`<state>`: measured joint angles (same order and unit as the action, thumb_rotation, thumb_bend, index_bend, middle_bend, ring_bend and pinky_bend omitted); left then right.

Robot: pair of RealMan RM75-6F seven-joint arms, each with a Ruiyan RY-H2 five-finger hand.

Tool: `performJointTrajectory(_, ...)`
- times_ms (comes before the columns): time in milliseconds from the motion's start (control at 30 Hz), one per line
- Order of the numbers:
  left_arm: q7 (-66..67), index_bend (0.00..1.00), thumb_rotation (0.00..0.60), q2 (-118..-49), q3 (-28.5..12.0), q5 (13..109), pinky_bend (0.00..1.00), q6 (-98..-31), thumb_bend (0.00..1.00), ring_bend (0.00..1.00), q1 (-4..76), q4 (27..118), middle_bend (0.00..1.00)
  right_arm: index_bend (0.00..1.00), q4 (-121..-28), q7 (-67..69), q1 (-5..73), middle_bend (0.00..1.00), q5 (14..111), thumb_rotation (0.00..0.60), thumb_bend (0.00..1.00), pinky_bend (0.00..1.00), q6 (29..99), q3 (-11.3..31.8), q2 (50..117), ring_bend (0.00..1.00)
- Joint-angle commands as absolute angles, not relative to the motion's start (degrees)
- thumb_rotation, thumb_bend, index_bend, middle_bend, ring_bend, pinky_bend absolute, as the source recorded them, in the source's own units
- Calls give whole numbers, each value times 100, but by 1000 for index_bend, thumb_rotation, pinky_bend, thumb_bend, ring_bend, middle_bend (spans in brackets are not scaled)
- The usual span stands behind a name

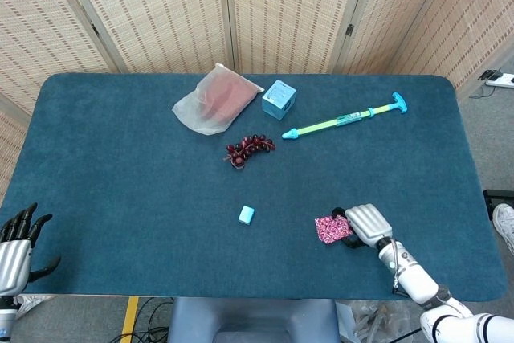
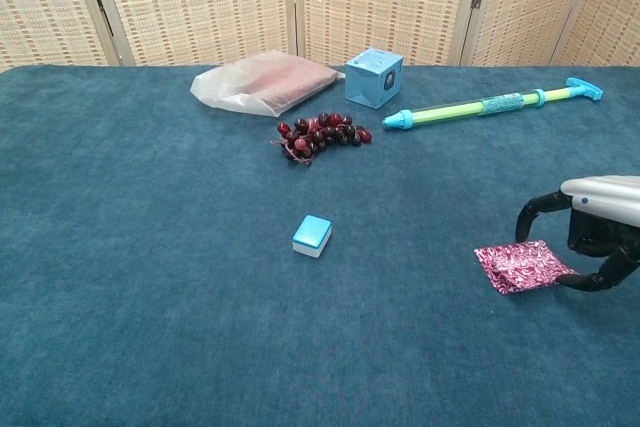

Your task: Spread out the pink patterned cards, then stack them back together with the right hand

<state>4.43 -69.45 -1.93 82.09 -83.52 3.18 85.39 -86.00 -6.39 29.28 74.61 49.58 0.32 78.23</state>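
Observation:
The pink patterned cards (image 1: 329, 229) lie overlapped as one small pile near the table's front right, also seen in the chest view as pink cards (image 2: 520, 267). My right hand (image 1: 365, 222) sits at the pile's right edge, fingers arched over it. In the chest view the right hand (image 2: 598, 227) has its thumb at the cards' right corner and a finger curled above them, pinching the top card. My left hand (image 1: 16, 245) hangs off the front left corner of the table, fingers apart and holding nothing.
A small light-blue block (image 1: 246, 214) lies left of the cards. Farther back are dark red grapes (image 1: 249, 149), a blue cube box (image 1: 279, 99), a translucent bag (image 1: 213, 100) and a green-and-blue syringe toy (image 1: 345, 120). The blue cloth table (image 1: 120, 182) ends just in front of the cards.

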Motion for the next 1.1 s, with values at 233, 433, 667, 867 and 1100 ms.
performJointTrajectory(233, 451, 214, 600, -6951, -197, 8199, 127, -8325, 256, 47, 331, 8540, 46, 315, -8541, -597, 2927, 1000, 7470, 600, 347, 1000, 4978, 32, 7884, 1000)
performJointTrajectory(433, 447, 214, 600, -6950, -198, 8193, 126, -8329, 256, 47, 327, 8532, 46, 278, -8515, -540, 2935, 1000, 7513, 600, 327, 1000, 4991, 34, 7902, 1000)
performJointTrajectory(667, 435, 214, 600, -6953, -195, 8201, 127, -8328, 256, 47, 328, 8523, 46, 262, -8523, -508, 2923, 1000, 7548, 600, 322, 1000, 5032, 25, 7888, 1000)
performJointTrajectory(867, 429, 214, 600, -6930, -225, 8208, 126, -8350, 256, 47, 342, 8537, 46, 262, -8690, -468, 2777, 1000, 7628, 600, 319, 1000, 5512, 159, 7649, 1000)
performJointTrajectory(1100, 440, 214, 600, -6927, -251, 8228, 126, -8370, 256, 47, 365, 8578, 46, 262, -8901, -734, 2318, 897, 7920, 600, 366, 1000, 6696, 265, 7205, 964)
